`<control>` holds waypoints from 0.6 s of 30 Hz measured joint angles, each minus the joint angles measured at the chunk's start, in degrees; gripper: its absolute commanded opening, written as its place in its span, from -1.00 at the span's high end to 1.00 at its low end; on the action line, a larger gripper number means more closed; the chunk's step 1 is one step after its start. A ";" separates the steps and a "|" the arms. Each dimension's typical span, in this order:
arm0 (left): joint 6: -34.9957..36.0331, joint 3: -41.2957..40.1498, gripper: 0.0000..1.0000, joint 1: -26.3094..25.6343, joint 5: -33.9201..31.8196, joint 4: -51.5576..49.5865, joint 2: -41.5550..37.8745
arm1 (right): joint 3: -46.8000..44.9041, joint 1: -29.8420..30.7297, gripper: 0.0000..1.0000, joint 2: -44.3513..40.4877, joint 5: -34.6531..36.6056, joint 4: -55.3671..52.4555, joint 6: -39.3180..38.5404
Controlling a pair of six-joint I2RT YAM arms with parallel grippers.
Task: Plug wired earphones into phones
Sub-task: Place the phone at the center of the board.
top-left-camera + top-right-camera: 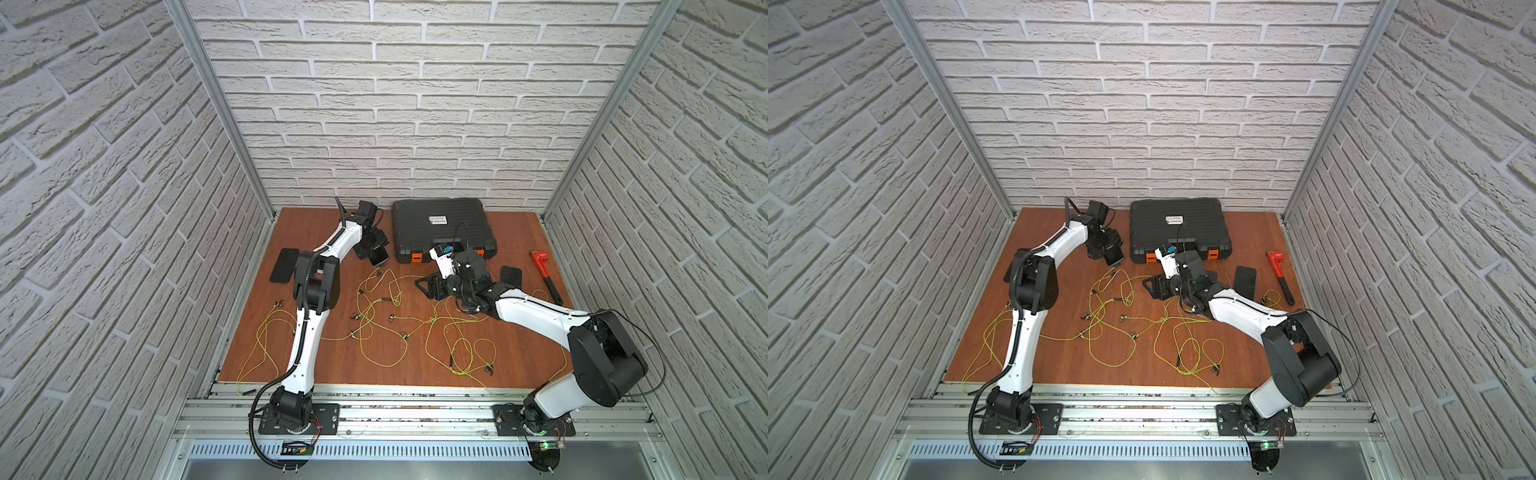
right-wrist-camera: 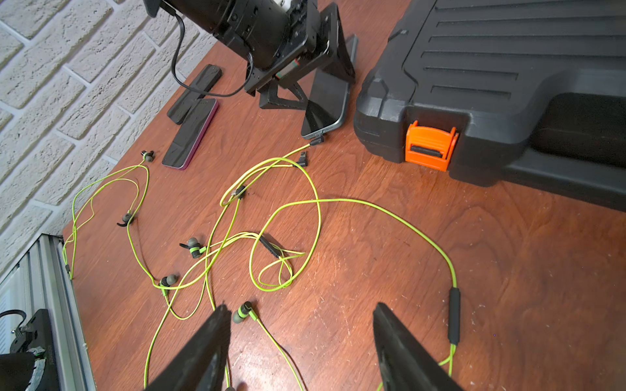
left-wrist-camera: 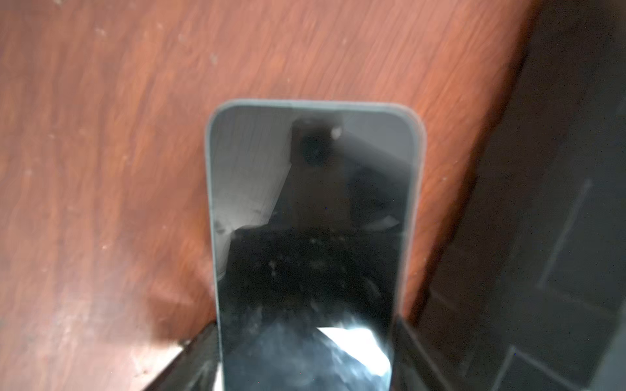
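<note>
Yellow-green wired earphones lie tangled across the middle of the wooden table. My left gripper has a black phone between its jaws, lying flat on the table beside the case. A dark plug sits at one end of it. The left wrist view is blurred, so the grip is unclear. My right gripper hovers open over bare wood, an earbud just beside one finger. Other phones lie flat.
A large black ribbed case with orange latches stands at the back. A red pipe wrench lies at the right. A purple-edged phone and a black one lie near the left wall. A loose plug lies by the phone at my left gripper.
</note>
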 measured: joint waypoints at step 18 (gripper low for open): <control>13.77 -36.63 -0.10 3.72 -4.33 6.16 -31.63 | 0.24 0.00 -0.30 -0.26 0.98 -4.26 -0.46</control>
